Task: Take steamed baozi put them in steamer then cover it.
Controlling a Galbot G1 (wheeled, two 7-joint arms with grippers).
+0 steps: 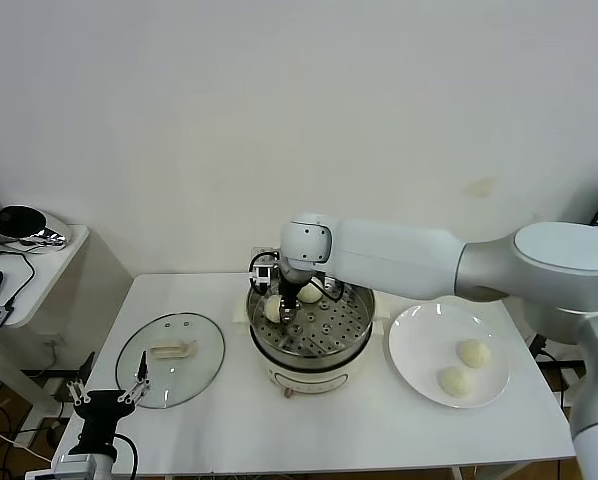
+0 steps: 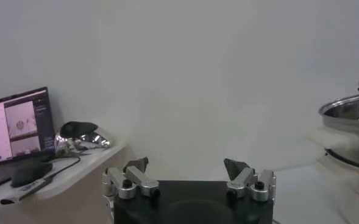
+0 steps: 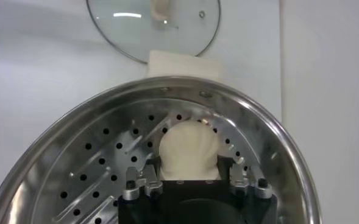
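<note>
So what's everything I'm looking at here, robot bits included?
baozi: four, cream-white; two in the steamer, one between the right gripper's fingers, one beside it; two on the plate.
steamer: one, shiny steel, table centre.
cover: one, clear glass, flat on the table, left of the steamer.
plate: one, white, right of the steamer.
monitor: one, side desk.
right gripper: inside the steamer, on a bun.
left gripper: open, idle by the table's left front edge.
</note>
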